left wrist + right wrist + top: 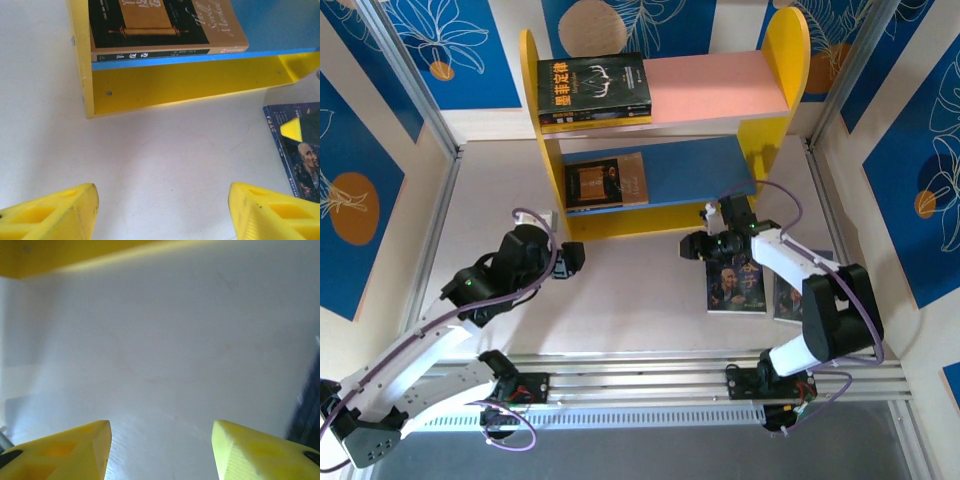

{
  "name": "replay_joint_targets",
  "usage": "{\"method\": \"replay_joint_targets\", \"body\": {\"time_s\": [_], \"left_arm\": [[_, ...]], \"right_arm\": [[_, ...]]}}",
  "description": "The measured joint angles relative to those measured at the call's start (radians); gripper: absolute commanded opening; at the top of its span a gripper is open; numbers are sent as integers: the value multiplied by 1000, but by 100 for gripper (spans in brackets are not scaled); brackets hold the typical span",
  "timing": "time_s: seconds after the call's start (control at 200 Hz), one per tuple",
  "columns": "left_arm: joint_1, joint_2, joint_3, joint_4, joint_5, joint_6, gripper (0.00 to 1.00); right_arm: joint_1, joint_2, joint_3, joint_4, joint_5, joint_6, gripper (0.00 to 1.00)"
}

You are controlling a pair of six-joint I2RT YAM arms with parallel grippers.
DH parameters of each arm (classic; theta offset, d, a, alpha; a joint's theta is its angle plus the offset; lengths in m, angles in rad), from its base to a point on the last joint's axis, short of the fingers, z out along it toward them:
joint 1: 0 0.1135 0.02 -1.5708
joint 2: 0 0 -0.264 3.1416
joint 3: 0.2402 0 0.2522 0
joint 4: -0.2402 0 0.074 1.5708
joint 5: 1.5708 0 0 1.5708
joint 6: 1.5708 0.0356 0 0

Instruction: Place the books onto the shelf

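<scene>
Part-filled shelf [785,60]; two books [735,285] flat on the surface [630,300], near right.
Both claws gape empty: right claw [698,246] at the books' far-left corner, left claw [572,257] near the shelf's left foot. Shelved: black book [593,92] on pink board, brown book [605,185] on blue. Risk: fingers skid over a thin cover, shoving it into its neighbour.

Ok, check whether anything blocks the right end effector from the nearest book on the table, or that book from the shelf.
Nothing visible does. The right end effector is open over bare table, the book lying flat beside it. The shelf stands just beyond, its blue board free beside the brown book.
</scene>
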Motion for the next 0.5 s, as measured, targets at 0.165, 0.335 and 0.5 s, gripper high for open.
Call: {"method": "replay_joint_targets", "body": {"time_s": [0.165,0.335,0.5], "left_arm": [[0,18,-4,8,0,3,69],[0,20,-4,8,0,3,70],[0,19,-8,11,0,3,70]], "right_arm": [[-2,-42,-91,-8,74,68,60],[-3,-55,-135,-16,118,129,61],[-4,-69,-129,-43,180,148,61]]}}
